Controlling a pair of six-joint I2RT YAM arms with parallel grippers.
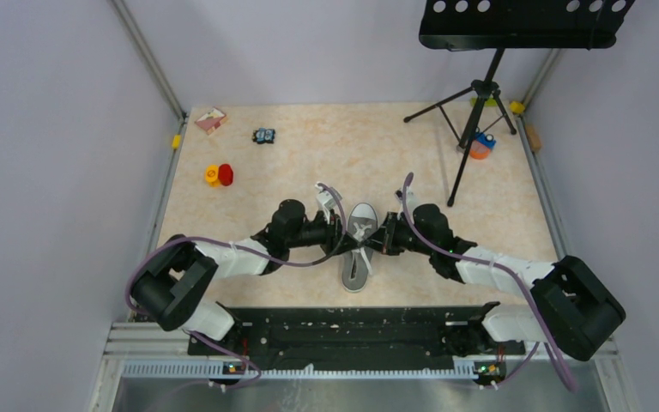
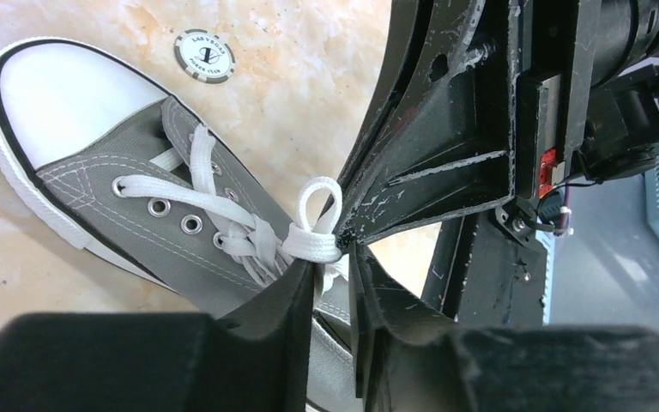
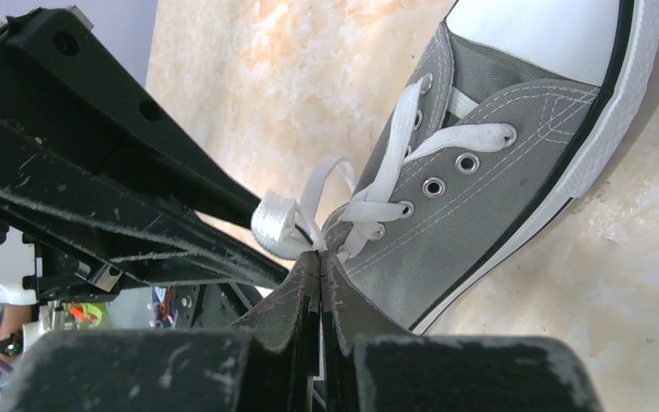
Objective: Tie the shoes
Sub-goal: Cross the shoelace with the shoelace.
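The right claw (image 3: 319, 259) is clenched on the laces (image 3: 275, 225), the left claw (image 2: 333, 268) parted beside it, both meeting over the sneaker (image 1: 359, 249), which lies mid-counter (image 1: 309, 163), toe toward the far edge.

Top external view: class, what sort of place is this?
Probably a robot lab test cell: left arm and right arm bolted at a walled-in table, a grey sneaker between them, a music stand behind.
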